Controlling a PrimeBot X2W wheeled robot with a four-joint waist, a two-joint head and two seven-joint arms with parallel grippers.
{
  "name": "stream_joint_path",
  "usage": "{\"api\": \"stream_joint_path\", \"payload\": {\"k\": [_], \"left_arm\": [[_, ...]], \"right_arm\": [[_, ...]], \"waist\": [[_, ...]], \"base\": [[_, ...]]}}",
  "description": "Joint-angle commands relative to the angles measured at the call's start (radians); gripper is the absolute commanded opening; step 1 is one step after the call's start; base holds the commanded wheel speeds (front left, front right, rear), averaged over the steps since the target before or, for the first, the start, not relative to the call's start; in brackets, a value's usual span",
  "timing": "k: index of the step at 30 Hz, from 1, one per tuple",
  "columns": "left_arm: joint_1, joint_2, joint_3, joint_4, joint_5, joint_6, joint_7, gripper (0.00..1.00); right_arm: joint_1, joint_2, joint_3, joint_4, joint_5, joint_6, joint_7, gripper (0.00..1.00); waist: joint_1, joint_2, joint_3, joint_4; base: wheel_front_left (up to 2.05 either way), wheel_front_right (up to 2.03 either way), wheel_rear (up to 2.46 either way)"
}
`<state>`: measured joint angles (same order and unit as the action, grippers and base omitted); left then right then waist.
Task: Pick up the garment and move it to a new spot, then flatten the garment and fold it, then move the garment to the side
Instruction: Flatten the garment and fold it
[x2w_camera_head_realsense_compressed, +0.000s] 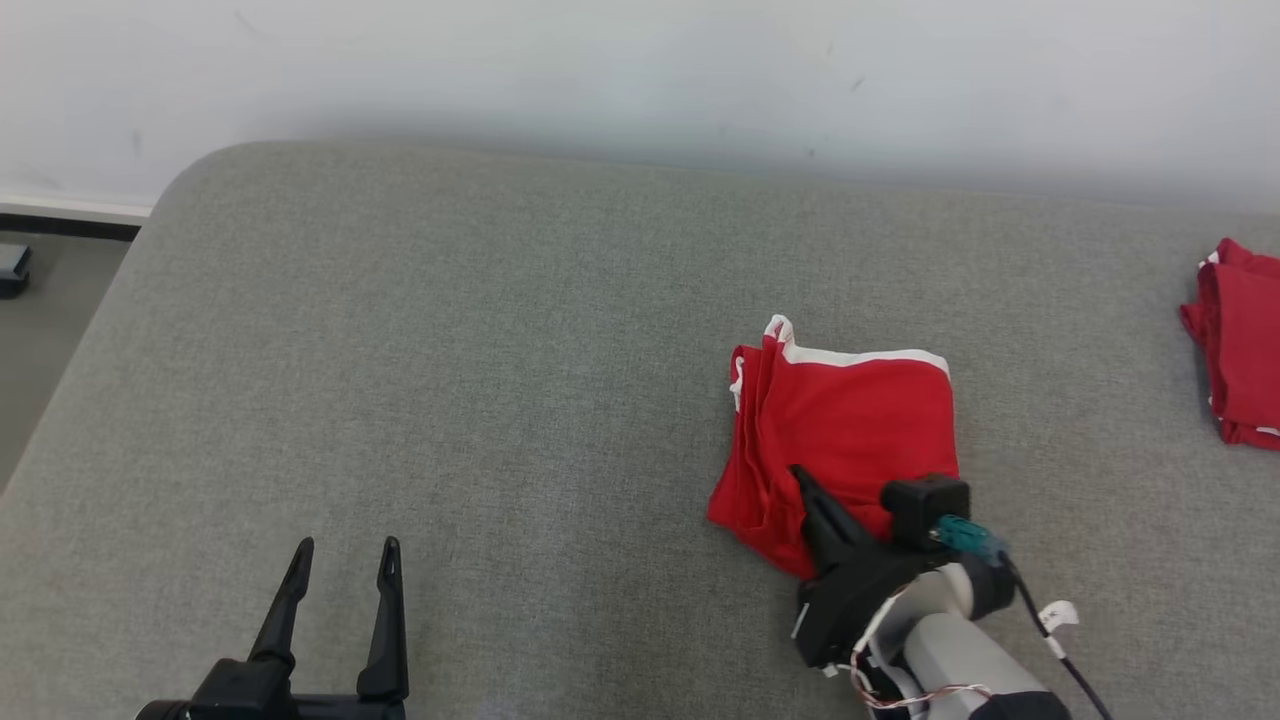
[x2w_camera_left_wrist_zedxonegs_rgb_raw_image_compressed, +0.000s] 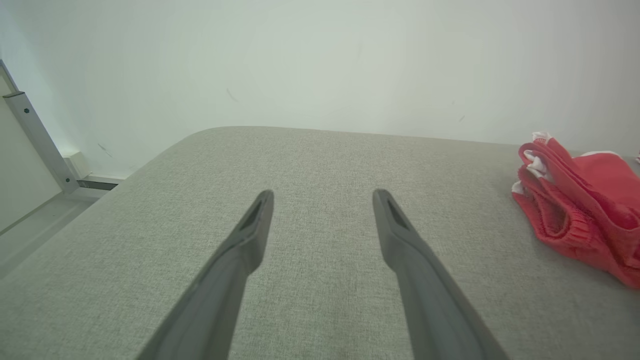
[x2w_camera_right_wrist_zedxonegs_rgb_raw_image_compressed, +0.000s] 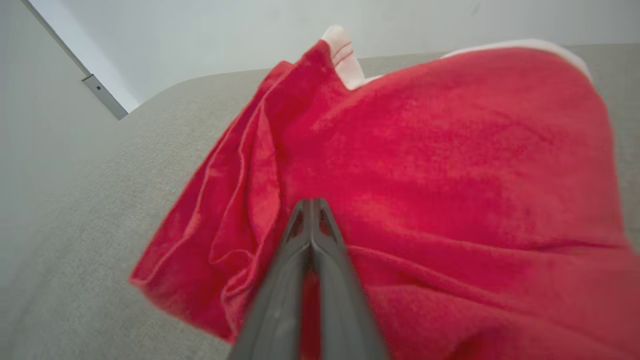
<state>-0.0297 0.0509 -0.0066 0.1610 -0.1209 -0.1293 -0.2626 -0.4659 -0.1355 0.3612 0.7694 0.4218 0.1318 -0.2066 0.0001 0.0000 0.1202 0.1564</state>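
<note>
Right claw: fingers pressed together at the tips, lying on the near part of the garment. In the right wrist view the right claw shows red cloth in the slit between the fingers. Reads as a press on the garment's top. How many layers are caught, if any, can't tell.

The garment spreads ahead of the tips and to both sides of them. It is a compact stacked rectangle, with white trim along the edge farthest from the claw and layered fold edges on the claw's left. It lies flat on the grey cushion, not lifted.

Farther out, well off to the right claw's right, is a second red pile, cut by the frame edge.

Left claw: fingers spread wide, nothing between them, well apart from the right claw on its left. Seen from the left wrist, the left claw points over bare cushion, with the garment off to its right, not touching. White wall beyond everything.

Progress, judged: the garment looks already folded, so pickup, relocation, flattening and folding seem done. What's left is the last bit, shifting the folded stack aside, probably toward the other red pile. This press looks like smoothing before that.
</note>
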Motion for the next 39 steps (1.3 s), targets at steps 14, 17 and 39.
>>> {"api": "stream_joint_path", "payload": {"k": [14,17,39], "left_arm": [[-0.013,-0.001,-0.006,-0.002,-0.016,0.005,-0.003,1.0],[-0.011,-0.001,-0.004,-0.004,-0.015,0.007,-0.003,1.0],[0.039,0.002,0.05,-0.016,0.037,0.005,-0.003,1.0]], "right_arm": [[-0.048,0.079,0.147,0.082,0.094,-0.003,-0.055,0.0],[-0.056,0.083,0.162,0.085,0.112,-0.003,-0.058,0.0],[0.212,-0.032,-0.234,-0.422,-0.043,-0.003,-0.059,0.0]], "waist": [[-0.0001,0.0,0.008,0.02],[-0.0001,0.0,0.006,0.016],[-0.0001,0.0,-0.067,-0.119]], "base": [[0.0,0.0,0.0],[0.0,0.0,0.0],[0.0,0.0,0.0]]}}
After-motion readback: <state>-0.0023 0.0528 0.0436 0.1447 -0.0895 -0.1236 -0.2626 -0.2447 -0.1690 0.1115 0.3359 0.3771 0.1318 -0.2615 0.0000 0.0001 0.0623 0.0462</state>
